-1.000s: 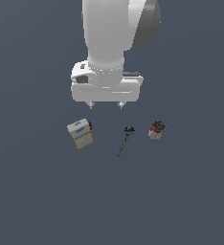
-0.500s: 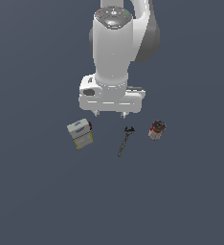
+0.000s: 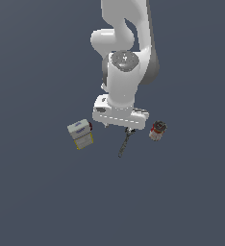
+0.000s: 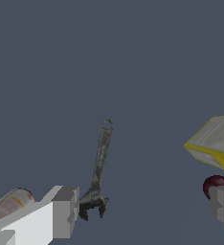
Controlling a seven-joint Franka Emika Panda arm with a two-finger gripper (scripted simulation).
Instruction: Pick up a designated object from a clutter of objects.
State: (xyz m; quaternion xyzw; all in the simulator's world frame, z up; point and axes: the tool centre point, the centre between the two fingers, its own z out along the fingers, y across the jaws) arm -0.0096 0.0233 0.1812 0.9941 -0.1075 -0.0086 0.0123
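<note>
1. At the exterior view's left lies the white-blue-yellow box (image 3: 81,134), with a dark red round object right beside it. Its top carries a bluish panel, but any print on it is too small to read.

2. In the middle lies the wrench (image 3: 124,143), flat on the grey floor (image 3: 37,192). It sits between the box and the can, with its upper end hidden under the gripper (image 3: 119,127).

3. The wrist view shows the wrench whole: a slim shaft with a ring at one end and a small jawed head at the other. No writing shows on it.

4. I judge it stiff, light and smooth metal, low to the floor and apt to slip or swivel. The mid-shaft, pinched across its narrow width, looks the best hold.

5. The gripper hovers over the wrench's head end. Its fingers (image 4: 63,210) are spread wide and hold nothing.

6. At the exterior view's right stands the red-white can (image 3: 157,130), near the wrench but not touching it. Its label is unreadable.
</note>
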